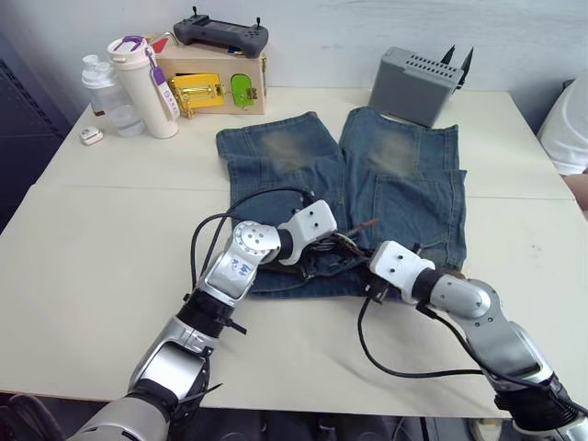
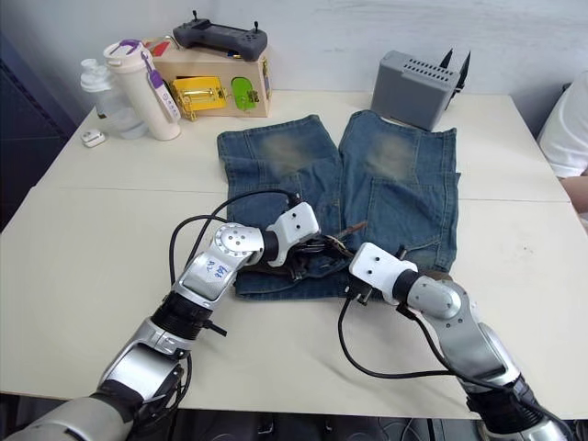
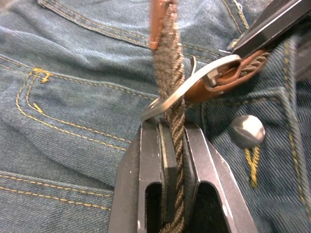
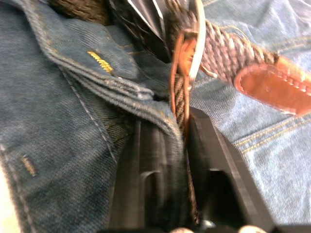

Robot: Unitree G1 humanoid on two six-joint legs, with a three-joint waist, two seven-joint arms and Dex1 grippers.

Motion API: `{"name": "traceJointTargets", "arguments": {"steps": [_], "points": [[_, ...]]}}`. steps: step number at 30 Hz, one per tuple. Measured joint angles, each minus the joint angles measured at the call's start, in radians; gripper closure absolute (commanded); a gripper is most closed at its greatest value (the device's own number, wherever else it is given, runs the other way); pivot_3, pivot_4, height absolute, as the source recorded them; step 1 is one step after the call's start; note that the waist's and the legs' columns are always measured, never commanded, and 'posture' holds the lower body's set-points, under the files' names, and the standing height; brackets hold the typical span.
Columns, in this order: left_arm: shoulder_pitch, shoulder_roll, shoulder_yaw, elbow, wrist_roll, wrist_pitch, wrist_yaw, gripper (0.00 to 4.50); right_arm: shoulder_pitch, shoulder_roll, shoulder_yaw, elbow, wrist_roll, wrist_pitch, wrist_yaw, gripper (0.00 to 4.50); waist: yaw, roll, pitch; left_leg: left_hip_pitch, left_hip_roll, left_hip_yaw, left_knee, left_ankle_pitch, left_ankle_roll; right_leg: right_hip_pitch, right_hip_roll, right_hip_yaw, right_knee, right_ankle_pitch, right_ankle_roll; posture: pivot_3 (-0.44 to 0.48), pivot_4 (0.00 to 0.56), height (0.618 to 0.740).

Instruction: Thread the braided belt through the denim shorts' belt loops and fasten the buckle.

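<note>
Centrally on the table (image 1: 110, 239), faded denim shorts (image 1: 404, 184) lie flat, bare tabletop at nine o'clock. Left gripper (image 3: 172, 138) clamps the woven braided belt (image 3: 170, 77) at the silver buckle (image 3: 194, 87); right gripper (image 4: 182, 128) pinches belt and waistband.

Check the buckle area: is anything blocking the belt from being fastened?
Nothing foreign visible. The left end effector grips the braided belt at the buckle; the right end effector pinches the buckle end against the denim shorts waistband.
</note>
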Motion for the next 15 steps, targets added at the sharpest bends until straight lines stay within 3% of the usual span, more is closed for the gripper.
{"name": "traceJointTargets", "arguments": {"steps": [5,8,11,15], "points": [[-0.010,-0.007,0.000,0.026,0.000,-0.011,0.004,4.50,-0.050,-0.100,-0.094,-0.018,0.097,-0.023,0.128,0.16,0.002,0.000,0.000,0.000,0.000,0.000,0.001,0.000,0.001,0.001,0.000,0.000,0.000,0.000,0.000,0.000,0.150,0.735],[-0.010,-0.006,0.000,0.028,0.001,-0.017,0.005,4.50,-0.083,-0.152,-0.145,-0.005,0.124,-0.035,0.172,0.07,0.002,0.000,0.000,0.000,0.000,0.000,0.001,0.000,0.001,0.001,0.000,-0.001,0.000,0.000,0.000,0.000,0.150,0.735],[-0.011,-0.002,-0.002,0.033,0.002,-0.046,0.001,4.50,-0.179,-0.197,-0.158,0.127,0.091,-0.123,0.207,0.07,0.001,0.000,0.000,0.001,0.000,0.000,0.001,0.000,0.001,0.001,0.000,0.000,0.000,0.000,0.000,0.000,0.150,0.735],[-0.033,-0.010,0.000,0.049,0.000,-0.084,-0.001,4.50,-0.313,-0.203,-0.047,0.319,-0.020,-0.276,0.242,0.07,0.000,0.000,0.000,0.000,0.000,0.000,0.001,0.000,0.001,0.000,0.000,0.000,0.000,0.000,0.000,0.000,0.150,0.735]]}}
